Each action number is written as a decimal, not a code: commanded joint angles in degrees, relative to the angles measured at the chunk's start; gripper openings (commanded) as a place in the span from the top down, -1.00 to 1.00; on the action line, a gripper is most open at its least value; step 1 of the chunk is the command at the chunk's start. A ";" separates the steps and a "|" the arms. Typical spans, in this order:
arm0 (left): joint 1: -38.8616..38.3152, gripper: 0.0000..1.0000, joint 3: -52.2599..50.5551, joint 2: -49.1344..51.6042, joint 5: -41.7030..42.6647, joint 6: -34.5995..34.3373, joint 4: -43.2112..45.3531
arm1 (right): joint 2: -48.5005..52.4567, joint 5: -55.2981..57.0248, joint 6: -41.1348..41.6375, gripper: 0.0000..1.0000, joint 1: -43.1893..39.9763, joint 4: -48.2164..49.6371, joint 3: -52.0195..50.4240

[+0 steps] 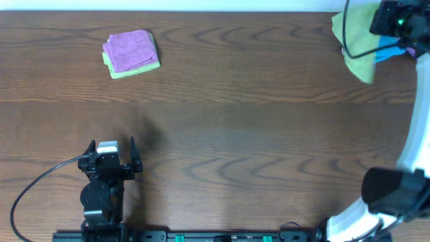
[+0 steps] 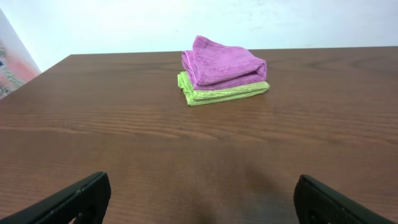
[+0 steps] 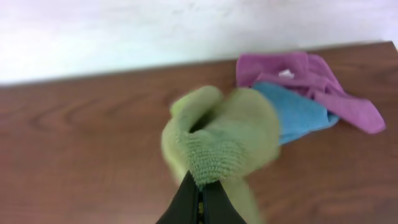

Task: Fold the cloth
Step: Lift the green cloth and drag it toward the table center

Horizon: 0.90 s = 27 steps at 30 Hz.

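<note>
One lime yellow-green cloth (image 3: 221,137) is gathered at the far right corner of the table (image 1: 235,121), bunched into a loose rounded wad rather than spread flat. Its terry pile reads as looped and nubbly close to the fingers; the upper folds are blurred. From overhead it shows as a crumpled drape beside the right arm. Whether its lower edge touches the tabletop cannot be determined.

Right gripper (image 3: 202,196): black fingers pressed together, pinching a fold of the cloth.

Just behind the cloth lie a bright blue cloth (image 3: 298,112) and a rumpled purple cloth (image 3: 336,93), both unfolded. The purple one lies partly over the blue one and carries a small white tag (image 3: 286,73).

Left gripper (image 1: 112,144): jaws spread wide, holding nothing, positioned at the near left of the table.

Far left, well apart from both grippers, a folded purple cloth (image 1: 129,50) sits squarely on a folded pale green cloth (image 1: 134,70). Both are soft, thick-piled pads with rounded edges.

Tabletop: dark brown, smooth, with pronounced wavy wood grain. A plain white wall (image 2: 124,25) stands behind it.
</note>
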 commanded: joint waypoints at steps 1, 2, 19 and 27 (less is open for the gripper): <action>-0.24 -0.91 -2.14 -0.37 -0.04 -0.02 -0.83 | -5.22 5.68 -1.16 0.97 4.96 -3.58 0.81; -0.24 -0.91 -2.14 -0.37 -0.04 -0.02 -0.83 | -6.80 6.01 -1.16 0.98 6.56 -4.96 0.48; -0.24 -0.91 -2.14 -0.37 -0.04 -0.02 -0.83 | -48.89 7.41 7.28 0.97 17.05 -12.79 -32.37; -0.24 -0.91 -2.14 -0.37 -0.04 -0.02 -0.83 | -55.98 2.84 7.96 0.97 17.05 -24.22 -35.91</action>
